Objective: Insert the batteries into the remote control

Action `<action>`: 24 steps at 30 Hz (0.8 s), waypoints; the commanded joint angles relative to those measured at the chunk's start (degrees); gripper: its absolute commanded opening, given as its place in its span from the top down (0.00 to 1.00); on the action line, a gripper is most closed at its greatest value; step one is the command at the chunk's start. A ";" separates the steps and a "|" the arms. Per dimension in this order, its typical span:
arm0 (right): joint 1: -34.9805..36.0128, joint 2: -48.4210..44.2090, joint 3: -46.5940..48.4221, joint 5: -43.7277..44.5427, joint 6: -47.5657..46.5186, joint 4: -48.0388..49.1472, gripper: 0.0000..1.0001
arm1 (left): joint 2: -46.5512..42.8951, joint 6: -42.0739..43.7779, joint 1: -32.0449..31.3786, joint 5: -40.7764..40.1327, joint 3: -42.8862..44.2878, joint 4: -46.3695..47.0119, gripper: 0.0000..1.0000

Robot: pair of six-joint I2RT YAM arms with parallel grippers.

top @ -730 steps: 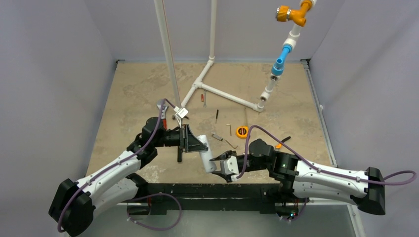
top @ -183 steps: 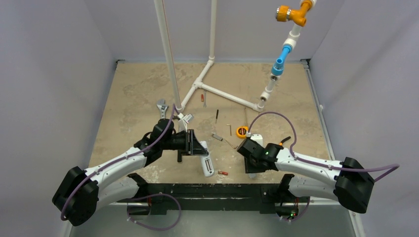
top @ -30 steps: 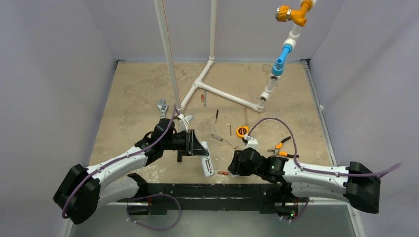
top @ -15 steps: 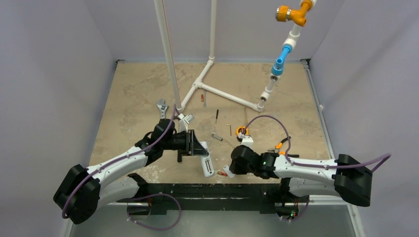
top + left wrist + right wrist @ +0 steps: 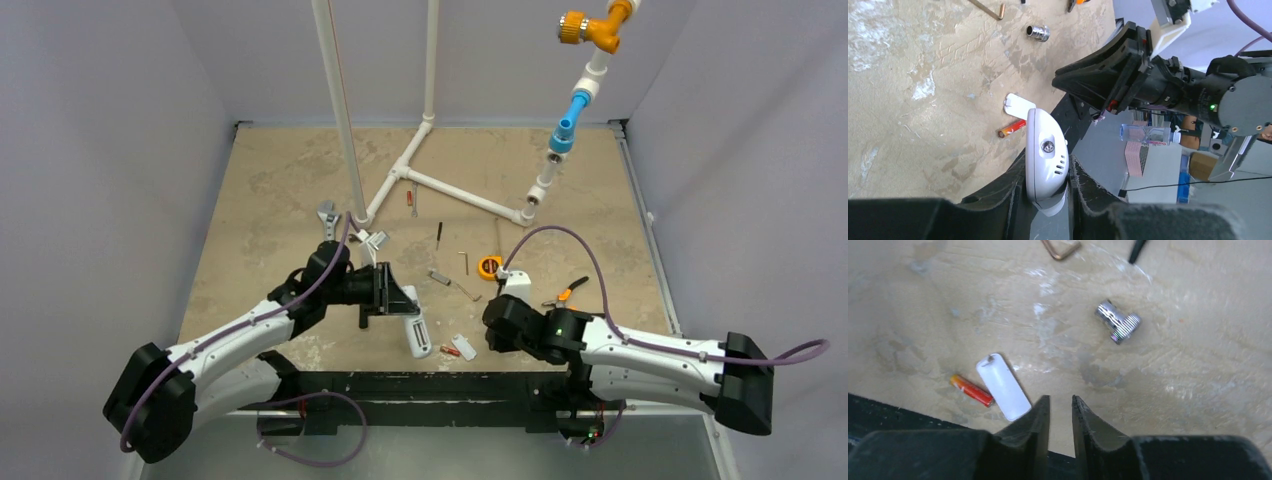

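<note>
Tabletop [image 5: 260,200] of mottled tan fills the middle of the overhead view, and we see a white pipe frame [image 5: 440,185] standing at its upper centre. Both arms reach in from the bottom edge. The left gripper [image 5: 1046,181] is pressed onto the remote control [image 5: 1046,150], one finger on each long side; in the overhead view the handset sits at lower centre, its free end pointing toward the bottom of the frame. The right gripper [image 5: 1060,407] hangs just right of it, near the table's front edge. Its fingers [image 5: 1039,422] stand a narrow slit apart with nothing between them. An orange tape measure [image 5: 490,267] lies right of centre, and an adjustable wrench [image 5: 327,215] lies above the left arm's wrist. In the lower left of the right wrist view we find a small white battery cover [image 5: 1003,386] flat on the table. One battery [image 5: 971,389], orange-red, lies against that cover's left edge, between the remote control and the right gripper in the overhead view. A chrome socket [image 5: 1118,321] rests well apart, toward the upper right of that view, and a bent hex key [image 5: 1060,250] shows at the top edge. We can make out only this one battery.
</note>
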 commanded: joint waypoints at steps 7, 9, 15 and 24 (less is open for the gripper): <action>1.12 2.58 5.11 -17.88 -30.94 17.33 0.62 | -12.04 0.14 6.62 -2.49 2.64 -6.84 1.00; 2.69 4.83 5.35 -19.96 -34.47 20.97 0.62 | -13.07 -1.32 10.22 -0.90 1.10 -6.02 1.00; 6.08 10.37 7.28 -21.80 -42.46 27.27 0.62 | -12.92 -2.43 14.65 2.86 -0.95 -5.63 1.00; 6.29 15.60 7.97 -21.80 -44.99 26.39 0.63 | -12.36 -2.05 14.65 3.58 -1.40 -3.65 1.00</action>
